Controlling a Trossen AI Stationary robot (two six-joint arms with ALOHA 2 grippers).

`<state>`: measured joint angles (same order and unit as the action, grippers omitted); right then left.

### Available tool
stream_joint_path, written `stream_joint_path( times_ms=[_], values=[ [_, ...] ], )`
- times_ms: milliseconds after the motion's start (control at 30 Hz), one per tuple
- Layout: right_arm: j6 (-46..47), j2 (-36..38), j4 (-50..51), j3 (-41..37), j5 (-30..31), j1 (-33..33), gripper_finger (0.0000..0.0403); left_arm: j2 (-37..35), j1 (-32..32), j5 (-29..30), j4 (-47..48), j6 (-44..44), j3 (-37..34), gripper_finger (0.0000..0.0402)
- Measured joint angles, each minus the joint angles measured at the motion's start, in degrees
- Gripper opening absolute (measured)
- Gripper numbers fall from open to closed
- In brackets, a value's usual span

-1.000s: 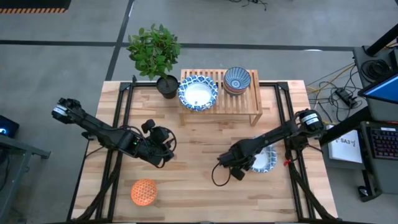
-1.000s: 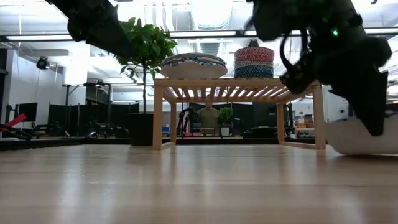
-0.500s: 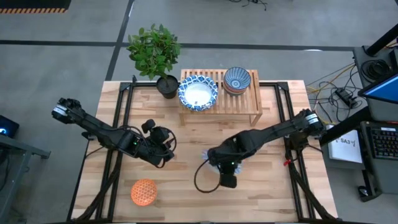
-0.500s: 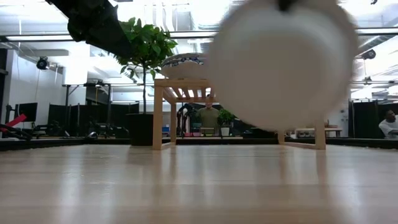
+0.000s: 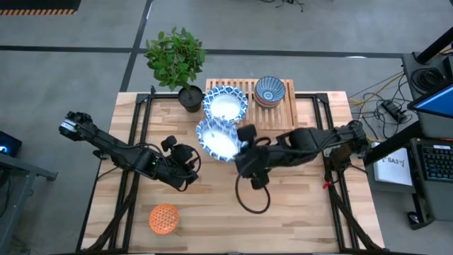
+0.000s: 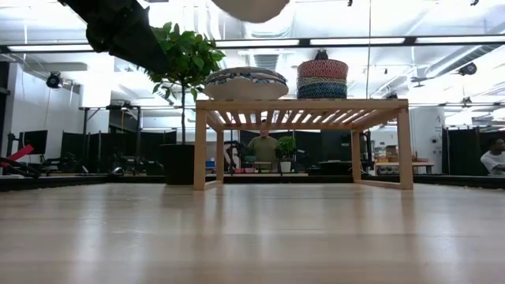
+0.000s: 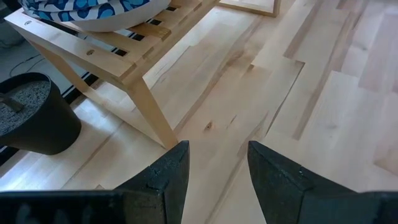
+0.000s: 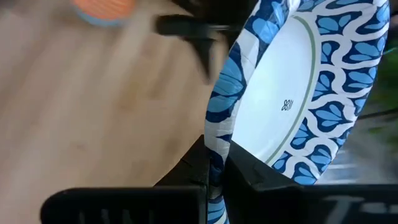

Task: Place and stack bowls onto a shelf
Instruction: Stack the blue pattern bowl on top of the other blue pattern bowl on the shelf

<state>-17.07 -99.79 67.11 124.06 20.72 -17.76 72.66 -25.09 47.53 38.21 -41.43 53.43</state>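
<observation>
While my right gripper (image 5: 241, 150) pinches the rim of a wide blue-and-white patterned bowl (image 5: 216, 137) in the air just off the low slatted light-wood shelf (image 5: 280, 113), I count one matching bowl (image 5: 225, 105) and a small stack (image 5: 270, 91) already shelved; an orange patterned bowl (image 5: 163, 218) waits at seven o'clock; my left gripper (image 7: 214, 163) hovers spread at mid-table; the potted plant (image 5: 177, 58) crowds the shelf's eleven o'clock corner.

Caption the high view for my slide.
Right gripper carries a blue-rimmed bowl toward the shelf, where another wide bowl already sits.
</observation>
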Motion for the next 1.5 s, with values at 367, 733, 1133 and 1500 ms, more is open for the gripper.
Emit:
stream_joint_path(
  times_ms=[367,733,1133,1500],
  values=[
    [-15.9,-0.1,0.4,-2.5,4.9,10.6,0.0013,0.0,0.0,0.0,0.0,0.3,0.0,0.0146],
    [-19.0,-0.1,-0.1,-4.7,4.4,21.3,0.0013,0.0,0.0,0.0,0.0,0.5,0.0,0.0146],
    [-18.5,-3.6,-0.9,-4.7,4.8,22.4,0.0013,0.0,0.0,0.0,0.0,0.7,0.0,0.0146],
    [-18.8,-5.8,-3.4,-4.5,4.8,22.4,0.0013,0.0,0.0,0.0,0.0,0.7,0.0,0.0146]
  ],
)
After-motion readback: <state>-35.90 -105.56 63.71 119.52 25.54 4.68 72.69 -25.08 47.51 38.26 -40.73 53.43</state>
